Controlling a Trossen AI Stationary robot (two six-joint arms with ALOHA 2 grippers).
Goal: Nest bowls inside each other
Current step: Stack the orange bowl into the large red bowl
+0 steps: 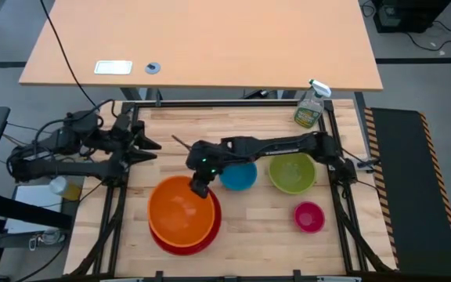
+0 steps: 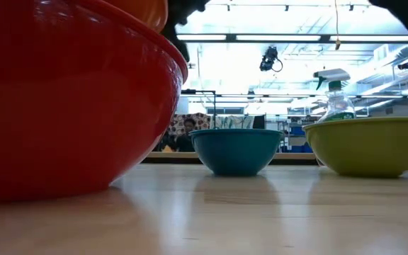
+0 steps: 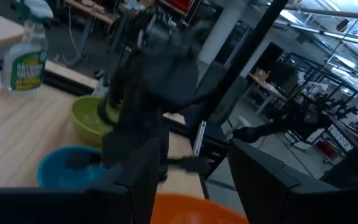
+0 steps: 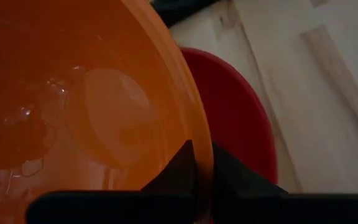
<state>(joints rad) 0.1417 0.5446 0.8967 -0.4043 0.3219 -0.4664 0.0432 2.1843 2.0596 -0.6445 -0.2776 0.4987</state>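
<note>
The orange bowl (image 1: 180,208) sits over the larger red bowl (image 1: 190,239) at the near left, shifted a little toward the far left of it. My right gripper (image 1: 200,188) is shut on the orange bowl. The blue bowl (image 1: 237,177), the lime green bowl (image 1: 292,173) and the small pink bowl (image 1: 309,217) each stand base down on the table to the right. My left gripper (image 1: 155,151) waits open at the table's left edge, pointing level toward the bowls with nothing between its fingers. My right gripper pinches the orange bowl's rim (image 4: 202,149) on the bowl's far right side, one finger (image 4: 180,168) inside the bowl and one (image 4: 232,175) outside. The fingers slant down from the far right. Whether the bowl rests in the red bowl or hangs just above it, I cannot tell.
A clear spray bottle (image 1: 311,106) with a green label stands at the table's far right corner. Black frame rails (image 1: 233,104) run along the table's edges. Bare wood lies between the red bowl and the pink bowl.
</note>
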